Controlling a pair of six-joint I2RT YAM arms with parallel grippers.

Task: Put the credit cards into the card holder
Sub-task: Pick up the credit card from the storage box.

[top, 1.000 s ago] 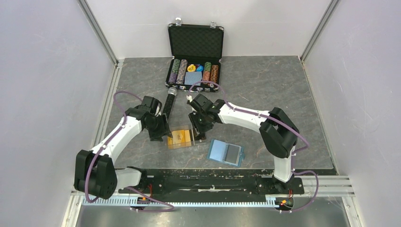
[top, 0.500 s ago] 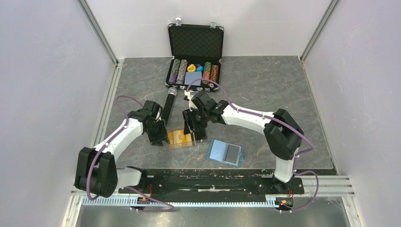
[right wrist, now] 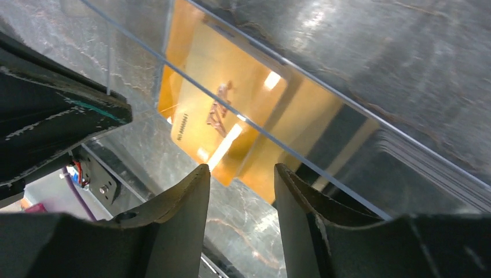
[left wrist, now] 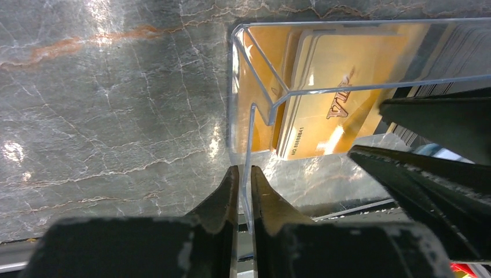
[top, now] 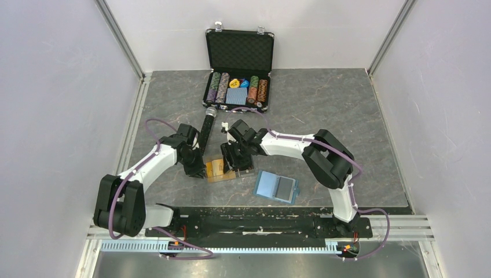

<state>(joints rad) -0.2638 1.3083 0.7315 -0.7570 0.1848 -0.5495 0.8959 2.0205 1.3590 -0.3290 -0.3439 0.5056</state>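
The orange-yellow credit cards (top: 216,167) lie stacked in a clear plastic box (top: 224,175) at the table's middle. They show up close in the left wrist view (left wrist: 330,98) and in the right wrist view (right wrist: 223,110). My left gripper (top: 199,168) is shut on the box's thin left wall (left wrist: 250,139). My right gripper (top: 237,161) is open just over the box, its fingers (right wrist: 179,208) straddling the near edge of the cards and holding nothing. The teal-blue card holder (top: 276,186) lies flat to the right of the box, apart from both grippers.
An open black chip case (top: 238,69) with poker chips and a card deck stands at the back. A black stick-like object (top: 207,124) lies between it and the left arm. The right gripper's fingers (left wrist: 428,145) crowd the right of the left wrist view.
My right gripper has moved left and down over the clear box. My left gripper has shifted slightly and has just closed on the box wall; the box has slid a little left.
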